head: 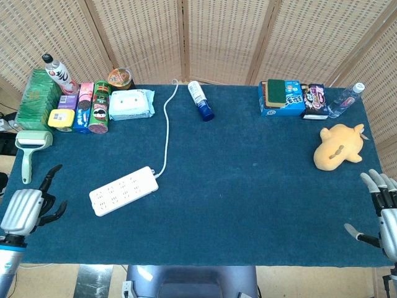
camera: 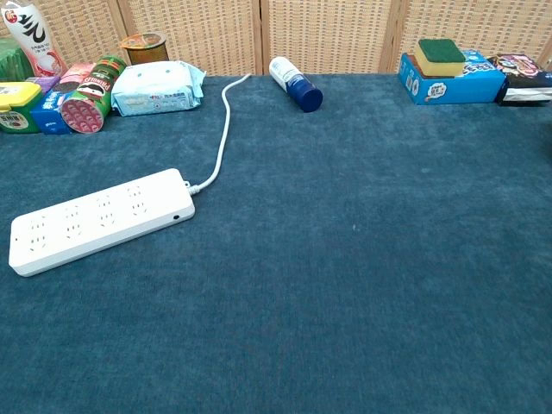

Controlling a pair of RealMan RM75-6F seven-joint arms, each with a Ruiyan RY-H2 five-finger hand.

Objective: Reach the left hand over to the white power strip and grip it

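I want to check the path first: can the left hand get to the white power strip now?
Probably yes. Only bare blue cloth lies between the left hand and the white power strip; the lint roller sits off to the side.

Silver-shelled left hand [head: 23, 210], black fingers [head: 51, 172], right hand [head: 383, 214] silver

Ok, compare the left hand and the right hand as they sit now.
The left hand shows its silver back, dark fingers reaching toward the white power strip; the right hand points pale fingers upward. The left lies over the table's near-left corner; the right is at its right edge. Both are empty, touching nothing.
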